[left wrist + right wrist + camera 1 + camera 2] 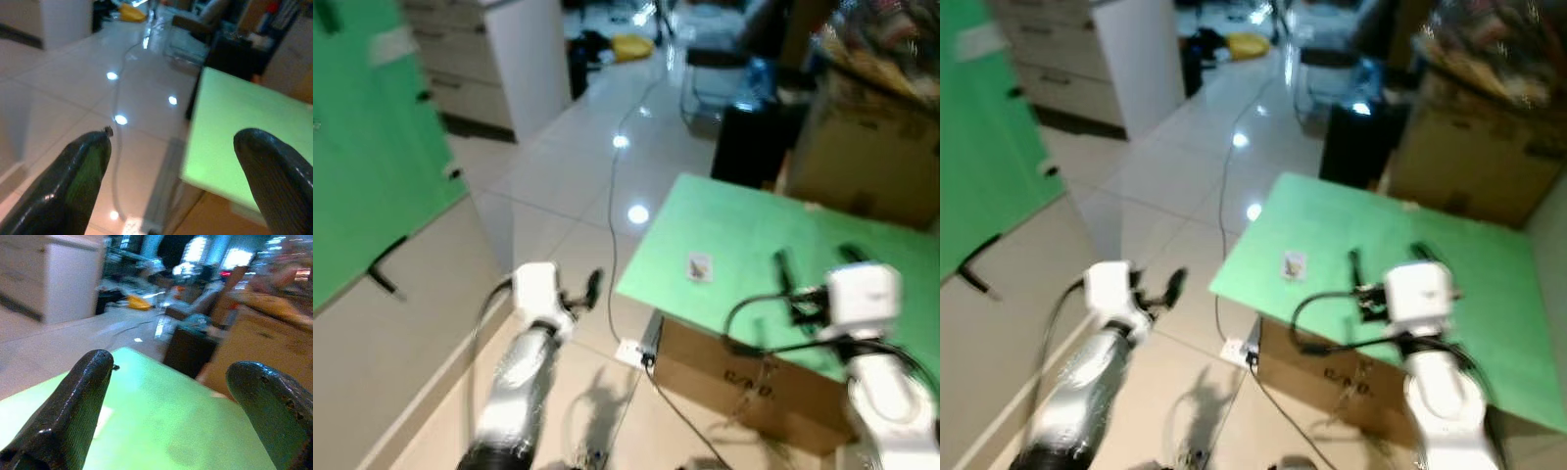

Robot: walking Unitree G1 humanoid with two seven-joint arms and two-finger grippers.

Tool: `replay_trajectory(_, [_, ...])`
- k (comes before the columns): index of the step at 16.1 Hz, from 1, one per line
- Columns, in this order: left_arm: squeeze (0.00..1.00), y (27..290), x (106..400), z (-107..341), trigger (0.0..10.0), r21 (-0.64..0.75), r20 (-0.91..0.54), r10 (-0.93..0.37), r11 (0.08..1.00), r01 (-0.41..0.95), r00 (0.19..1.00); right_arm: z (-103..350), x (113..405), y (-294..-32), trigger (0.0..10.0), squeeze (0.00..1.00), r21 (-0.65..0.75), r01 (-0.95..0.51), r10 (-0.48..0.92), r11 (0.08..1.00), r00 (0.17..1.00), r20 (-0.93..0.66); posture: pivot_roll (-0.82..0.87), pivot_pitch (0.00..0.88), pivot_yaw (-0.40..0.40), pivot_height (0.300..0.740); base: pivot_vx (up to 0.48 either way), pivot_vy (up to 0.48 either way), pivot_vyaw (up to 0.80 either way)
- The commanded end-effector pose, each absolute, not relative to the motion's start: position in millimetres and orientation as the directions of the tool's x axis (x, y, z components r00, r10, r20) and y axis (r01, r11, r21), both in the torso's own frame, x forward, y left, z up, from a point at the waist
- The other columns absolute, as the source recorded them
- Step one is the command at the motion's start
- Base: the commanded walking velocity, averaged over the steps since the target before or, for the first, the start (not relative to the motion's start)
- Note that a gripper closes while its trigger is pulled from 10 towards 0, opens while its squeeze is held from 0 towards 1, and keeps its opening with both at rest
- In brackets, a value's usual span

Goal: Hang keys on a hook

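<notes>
**A:** Honestly, the thing that matters is where the keys sit versus the two grippers. Big picture first: there's a green-topped table [744,245] on a cardboard box base [744,387], with tiled floor [568,196] to the robot's left and a green board [362,157] leaning at the far left. On the green top there's a small pale item [700,266], which I'd guess is the keys or their tag, but it's too blurry to be sure.

**B:** So which arm is closer?

**A:** The right one, I'd say. The right gripper [813,269] hangs over the green top, and the small item lies to its left and just a bit ahead, near but not touching. The left gripper [590,289] is out over the floor beside the table's near-left edge, so it'd have to reach across to its right.

**B:** Fingers open or closed?

**A:** Both spread wide and empty. In the right wrist view you see the two black fingertips [73,406] apart with green surface between them; same for the left wrist view's fingertips [78,166], with floor and the table edge in the gap.

**B:** Long axis of the item?

**A:** Can't tell, it's a smudge. Looks slightly taller than wide in the head views, that's all.

**B:** And the hook?

**A:** There's a dark bracket-like thing [384,274] low on the green board, well away from the table. Could be it, not certain.
</notes>
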State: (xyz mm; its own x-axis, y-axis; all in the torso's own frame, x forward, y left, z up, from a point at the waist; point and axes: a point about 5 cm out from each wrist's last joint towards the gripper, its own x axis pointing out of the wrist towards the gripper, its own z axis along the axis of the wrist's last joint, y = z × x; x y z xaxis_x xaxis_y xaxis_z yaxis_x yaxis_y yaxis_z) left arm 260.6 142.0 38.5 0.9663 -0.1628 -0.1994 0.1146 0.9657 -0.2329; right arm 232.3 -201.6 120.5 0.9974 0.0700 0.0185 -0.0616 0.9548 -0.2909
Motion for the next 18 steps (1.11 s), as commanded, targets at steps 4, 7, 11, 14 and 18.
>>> replay_trajectory(4, [0.0,145.0,252.0,46.7,10.0,-0.171,-0.146,-0.201,0.97,0.175,0.969,116.1,246.1,-196.9,10.0,0.0,-0.263,-0.102,0.105,0.96,0.994,-0.001,-0.13,0.0,-0.004,0.724,0.0,0.0,0.0])
replay_trajectory(7, [0.0,141.9,278.4,65.4,10.0,-0.186,-0.099,-0.176,0.97,0.155,0.979,110.7,258.3,-183.6,10.0,0.0,-0.228,-0.123,0.125,0.966,0.992,-0.004,-0.11,0.0,-0.004,0.724,0.0,-0.475,0.0])
replay_trajectory(11, [0.0,128.7,281.2,69.0,10.0,-0.192,-0.098,-0.229,0.959,0.207,0.969,104.7,254.0,-182.1,10.0,0.0,-0.222,-0.133,0.131,0.966,0.991,-0.024,-0.13,0.0,0.006,0.724,0.0,-0.472,0.0])
replay_trajectory(14, [0.0,120.7,291.0,71.8,10.0,-0.2,-0.1,-0.252,0.953,0.229,0.963,101.1,251.4,-185.4,10.0,0.0,-0.221,-0.112,0.107,0.969,0.994,-0.032,-0.14,0.0,0.012,0.724,0.0,-0.471,0.0])
replay_trajectory(18, [0.0,125.6,296.8,73.4,10.0,-0.15,-0.122,-0.259,0.959,0.24,0.958,97.3,246.1,-186.5,10.0,0.0,-0.229,-0.113,0.106,0.967,0.993,-0.043,-0.16,0.0,0.028,0.724,0.0,-0.113,0.0])
